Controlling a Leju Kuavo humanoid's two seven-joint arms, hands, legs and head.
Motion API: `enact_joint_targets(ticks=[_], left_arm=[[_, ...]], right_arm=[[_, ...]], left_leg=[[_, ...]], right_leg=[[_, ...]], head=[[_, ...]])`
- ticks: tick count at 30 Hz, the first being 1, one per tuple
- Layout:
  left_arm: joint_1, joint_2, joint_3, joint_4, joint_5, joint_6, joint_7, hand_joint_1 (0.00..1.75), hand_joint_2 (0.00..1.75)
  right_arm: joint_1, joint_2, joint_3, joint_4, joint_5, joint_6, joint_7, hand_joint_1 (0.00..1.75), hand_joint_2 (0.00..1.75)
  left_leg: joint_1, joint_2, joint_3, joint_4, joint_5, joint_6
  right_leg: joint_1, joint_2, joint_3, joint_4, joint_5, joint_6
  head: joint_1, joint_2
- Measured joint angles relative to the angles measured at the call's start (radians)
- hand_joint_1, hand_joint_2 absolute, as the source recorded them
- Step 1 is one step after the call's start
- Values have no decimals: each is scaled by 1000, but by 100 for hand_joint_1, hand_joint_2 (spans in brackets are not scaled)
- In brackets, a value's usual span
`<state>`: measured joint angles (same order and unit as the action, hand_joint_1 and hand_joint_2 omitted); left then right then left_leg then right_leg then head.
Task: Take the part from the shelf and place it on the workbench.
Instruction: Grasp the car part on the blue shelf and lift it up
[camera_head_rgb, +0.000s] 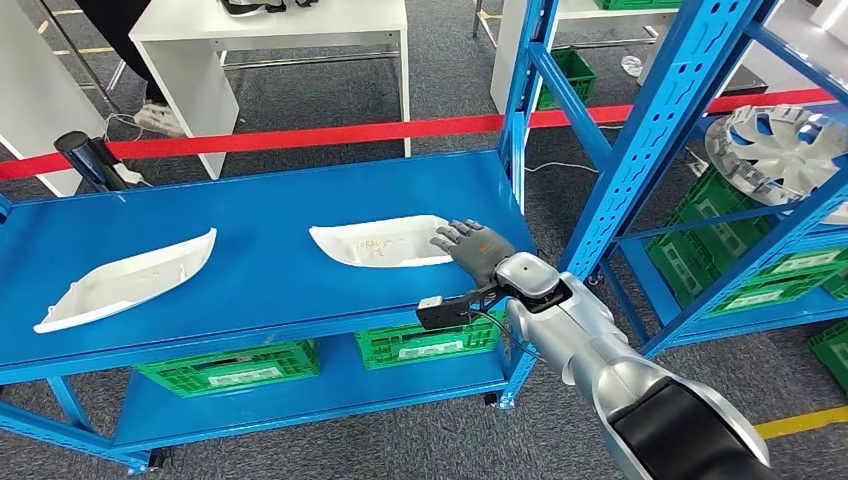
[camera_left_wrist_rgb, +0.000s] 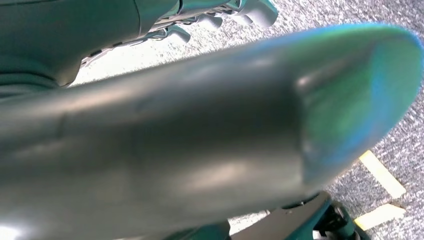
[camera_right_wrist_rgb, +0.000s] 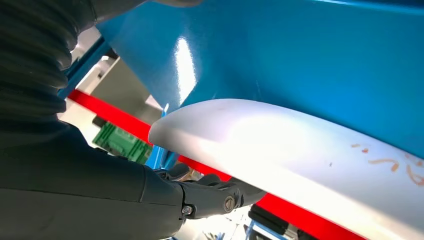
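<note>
A white curved part (camera_head_rgb: 380, 242) lies flat on the blue workbench (camera_head_rgb: 250, 200), right of its middle. My right hand (camera_head_rgb: 472, 245) is at this part's right end, its fingers spread around the tip. In the right wrist view the part (camera_right_wrist_rgb: 300, 150) sits between the thumb side and the dark fingers (camera_right_wrist_rgb: 210, 192), with gaps showing on both sides, so nothing is gripped. A second white part (camera_head_rgb: 125, 280) lies at the bench's left. My left hand (camera_left_wrist_rgb: 230, 10) hangs low over the floor and holds nothing.
A blue shelf rack (camera_head_rgb: 690, 130) stands to the right, holding a silver wheel cover (camera_head_rgb: 775, 150) and green crates (camera_head_rgb: 740, 270). More green crates (camera_head_rgb: 230, 368) sit under the bench. A red barrier tape (camera_head_rgb: 300, 135) runs behind it, with white tables (camera_head_rgb: 270, 40) beyond.
</note>
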<state>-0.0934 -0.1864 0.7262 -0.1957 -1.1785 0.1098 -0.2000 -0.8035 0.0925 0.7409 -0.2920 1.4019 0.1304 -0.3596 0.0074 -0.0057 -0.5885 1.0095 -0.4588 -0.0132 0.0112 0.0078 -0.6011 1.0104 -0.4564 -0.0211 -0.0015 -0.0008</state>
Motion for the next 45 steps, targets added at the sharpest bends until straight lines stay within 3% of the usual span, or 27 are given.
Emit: enact_joint_targets(ticks=[15,26,36,45], left_arm=[[-5,-8,-3,0,-14,-14,5,0,0],[-4,-13,-3,0,-23,-19,2,0,0],[-5,-14,-5,0,-36,-26,1,0,0],[-14,-19,-19,0,-48,-28,1,0,0]], right_arm=[[-1,-1,83,0,23,-62,-2,0,175],[-5,0,89,0,-44,-105,15,0,175],[-79,27,76,-1,-90,-77,12,0,175],[-136,61,47,-2,-142,3,-10,0,175]], left_leg=[[0,1,4,0,0,0],[0,0,3,0,0,0],[0,0,2,0,0,0],[0,0,2,0,0,0]], right_leg=[[0,0,3,0,0,0],[0,0,3,1,0,0],[0,0,2,1,-1,-1],[0,0,2,1,-1,-1]], head=[[0,0],[0,0],[0,0],[0,0]])
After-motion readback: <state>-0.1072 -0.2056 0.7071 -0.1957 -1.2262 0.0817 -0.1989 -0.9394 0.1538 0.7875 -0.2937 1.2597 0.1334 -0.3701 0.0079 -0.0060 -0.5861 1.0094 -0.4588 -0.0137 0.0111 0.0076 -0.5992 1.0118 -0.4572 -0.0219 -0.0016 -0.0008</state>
